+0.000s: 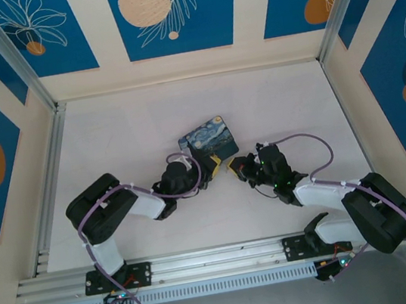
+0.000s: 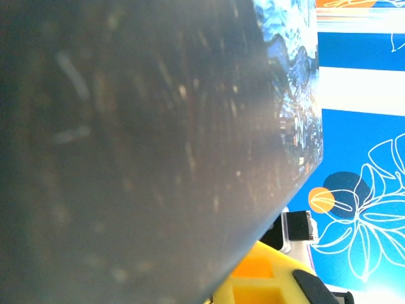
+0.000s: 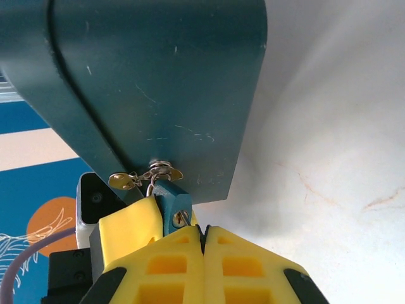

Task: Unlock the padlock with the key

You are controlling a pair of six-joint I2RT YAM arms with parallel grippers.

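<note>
While box (image 1: 209,139) hides left claw (image 1: 206,165) grip, state unclear; right claw (image 3: 190,228) clamped on key (image 3: 171,200)

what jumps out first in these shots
The painted box at the centre of the top view, its padlock held by the left gripper. In the right wrist view, the right gripper pinches a small key whose tip meets the padlock's keyhole.
</note>
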